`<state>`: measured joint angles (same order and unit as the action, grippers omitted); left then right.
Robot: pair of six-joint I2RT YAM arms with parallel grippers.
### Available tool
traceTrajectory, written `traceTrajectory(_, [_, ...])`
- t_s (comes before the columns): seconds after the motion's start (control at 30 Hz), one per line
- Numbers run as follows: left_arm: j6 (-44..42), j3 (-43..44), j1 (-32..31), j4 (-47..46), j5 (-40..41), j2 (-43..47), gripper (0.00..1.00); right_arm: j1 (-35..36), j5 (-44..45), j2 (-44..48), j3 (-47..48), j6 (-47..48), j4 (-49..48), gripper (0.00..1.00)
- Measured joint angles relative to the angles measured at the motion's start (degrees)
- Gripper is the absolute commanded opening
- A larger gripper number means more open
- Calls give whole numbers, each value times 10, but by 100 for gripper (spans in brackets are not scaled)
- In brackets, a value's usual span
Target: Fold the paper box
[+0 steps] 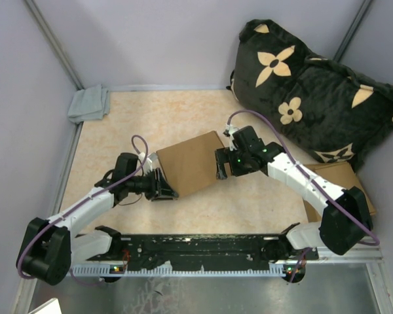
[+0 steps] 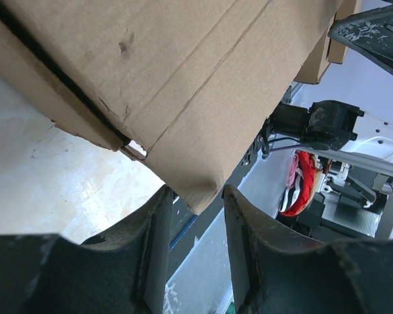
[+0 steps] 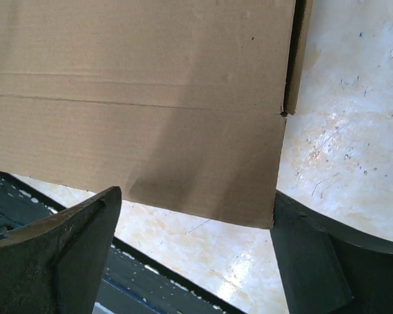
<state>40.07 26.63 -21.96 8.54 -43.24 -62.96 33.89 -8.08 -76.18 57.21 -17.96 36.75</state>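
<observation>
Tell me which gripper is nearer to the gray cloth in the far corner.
Left. The left gripper is at the paper box's left edge, on the gray cloth's side; the right gripper is at the box's right edge.
</observation>
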Motion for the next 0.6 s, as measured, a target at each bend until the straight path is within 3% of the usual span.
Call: traceTrajectory(0.6, [-29, 5, 4, 37, 18, -10, 43, 0, -13, -17, 7, 4, -3, 91])
